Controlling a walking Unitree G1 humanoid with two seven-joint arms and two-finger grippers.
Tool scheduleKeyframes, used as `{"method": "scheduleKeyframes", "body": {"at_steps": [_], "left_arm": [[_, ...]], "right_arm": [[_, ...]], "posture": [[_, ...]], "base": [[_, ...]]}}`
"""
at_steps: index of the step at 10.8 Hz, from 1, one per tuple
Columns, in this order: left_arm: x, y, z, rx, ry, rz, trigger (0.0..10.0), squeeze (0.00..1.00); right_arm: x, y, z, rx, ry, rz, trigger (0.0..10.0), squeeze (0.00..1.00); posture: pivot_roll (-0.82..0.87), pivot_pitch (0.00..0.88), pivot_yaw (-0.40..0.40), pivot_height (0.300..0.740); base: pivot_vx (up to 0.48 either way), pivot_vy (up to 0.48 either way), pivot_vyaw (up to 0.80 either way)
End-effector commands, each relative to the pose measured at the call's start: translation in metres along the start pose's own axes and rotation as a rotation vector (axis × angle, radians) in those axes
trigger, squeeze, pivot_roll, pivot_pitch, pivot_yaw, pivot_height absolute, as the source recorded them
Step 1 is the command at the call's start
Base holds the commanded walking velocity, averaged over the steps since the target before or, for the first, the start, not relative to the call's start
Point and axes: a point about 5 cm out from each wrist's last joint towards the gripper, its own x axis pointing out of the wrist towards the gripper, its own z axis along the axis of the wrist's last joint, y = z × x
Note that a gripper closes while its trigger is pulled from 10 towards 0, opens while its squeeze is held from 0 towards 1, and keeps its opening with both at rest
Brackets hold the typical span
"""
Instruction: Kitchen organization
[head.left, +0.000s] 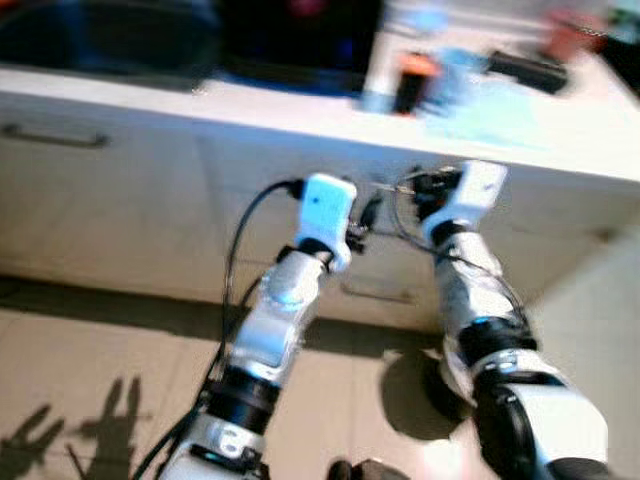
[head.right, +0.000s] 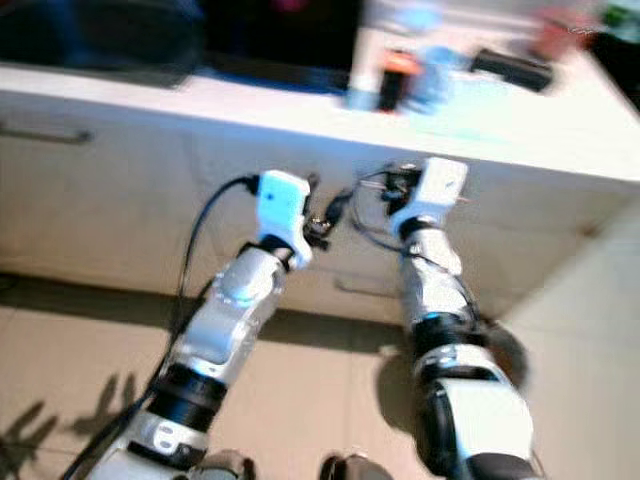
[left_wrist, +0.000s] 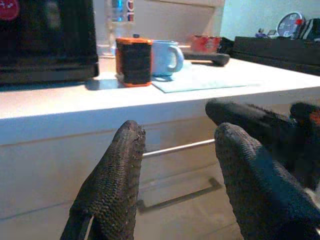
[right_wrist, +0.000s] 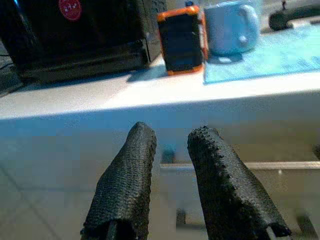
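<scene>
Now both arms raised before desk (head.left: 300, 120) edge. Left gripper (left_wrist: 175, 165) jaws spread, empty. Right gripper (right_wrist: 172, 165) jaws slightly parted, empty. Orange-black container (right_wrist: 181, 42) beside blue mug (right_wrist: 231, 27) on desk, near blue mat (right_wrist: 270, 55). Head views blurred.

Head stereo pair looks down at counter (head.left: 300, 120); both wrist cameras face it low, sharing orange-black container (left_wrist: 133, 61).
</scene>
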Motion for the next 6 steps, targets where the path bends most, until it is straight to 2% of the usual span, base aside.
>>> {"method": "scheduleKeyframes", "body": {"at_steps": [1, 2, 3, 5, 6], "left_arm": [[-0.001, 0.000, 0.000, -0.001, -0.003, -0.001, 10.0, 0.00], [-0.002, 0.004, -0.010, 0.006, 0.036, 0.006, 10.0, 0.00], [-0.007, 0.016, -0.024, 0.005, 0.077, 0.045, 10.0, 0.00], [-0.015, 0.030, -0.043, 0.025, 0.144, 0.096, 10.0, 0.00], [-0.017, 0.033, -0.047, 0.029, 0.157, 0.110, 10.0, 0.00]], "right_arm": [[0.002, 0.000, 0.003, 0.001, -0.002, 0.001, 10.0, 0.00], [0.001, -0.003, 0.001, -0.005, 0.008, -0.005, 10.0, 0.00], [-0.002, -0.008, -0.002, -0.023, 0.024, -0.017, 10.0, 0.00], [-0.006, -0.017, -0.008, -0.040, 0.050, -0.045, 10.0, 0.00], [-0.008, -0.019, -0.010, -0.052, 0.060, -0.049, 10.0, 0.00]], "posture": [[0.08, 0.116, -0.069, 0.740], [0.08, 0.112, -0.071, 0.740], [0.08, 0.111, -0.071, 0.740], [0.07, 0.109, -0.072, 0.740], [0.07, 0.109, -0.073, 0.740]], "base": [[0.000, 0.000, 0.00], [0.000, 0.000, 0.00], [0.000, 0.000, 0.00], [0.000, 0.000, 0.00], [0.000, 0.000, 0.00]]}}
